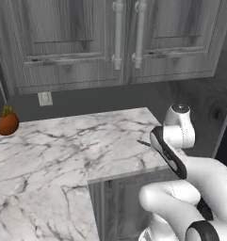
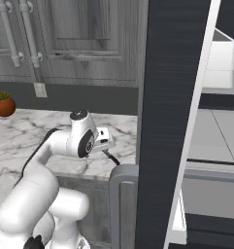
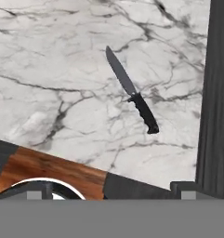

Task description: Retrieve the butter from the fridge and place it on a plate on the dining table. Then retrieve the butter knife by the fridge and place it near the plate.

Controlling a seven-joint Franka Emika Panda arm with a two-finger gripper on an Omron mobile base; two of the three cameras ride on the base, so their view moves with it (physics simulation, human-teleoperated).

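While the butter knife lies flat on the marble tabletop, we see it close to the dark fridge side panel — nothing rests on it or crowds it. From the hand view the gripper hangs above it with jaws spread wide and empty. A potted plant stands well apart at the wall, under grey cabinets.
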